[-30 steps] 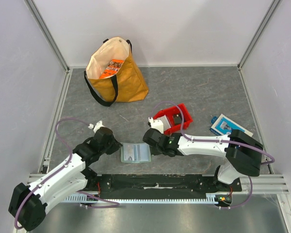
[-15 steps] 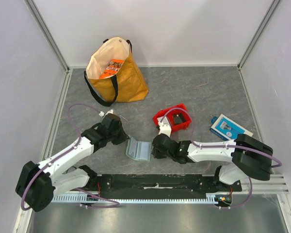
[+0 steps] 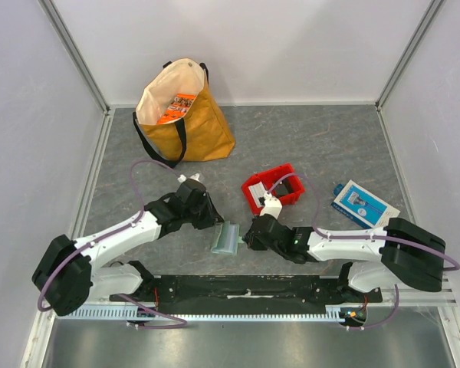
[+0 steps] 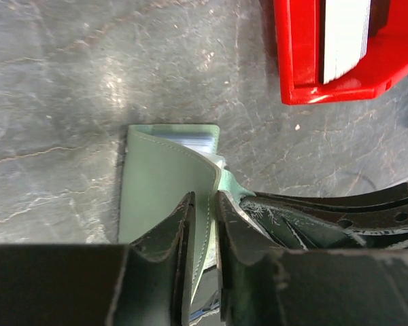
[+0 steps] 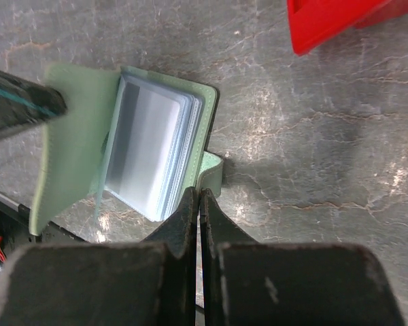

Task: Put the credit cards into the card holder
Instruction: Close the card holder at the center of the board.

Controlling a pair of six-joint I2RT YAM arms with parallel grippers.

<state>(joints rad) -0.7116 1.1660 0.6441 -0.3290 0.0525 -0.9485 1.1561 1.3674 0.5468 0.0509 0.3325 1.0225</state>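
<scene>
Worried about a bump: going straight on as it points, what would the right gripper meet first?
Probably the card holder: its green edge lies just ahead of the right gripper; depth unclear.

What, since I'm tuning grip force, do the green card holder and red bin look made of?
Card holder: probably faux leather, matte pale green, bending softly, seam line near its edge; inner pockets look like clear glossy plastic. Red bin: seemingly rigid moulded plastic, smooth, slightly shiny.
</scene>
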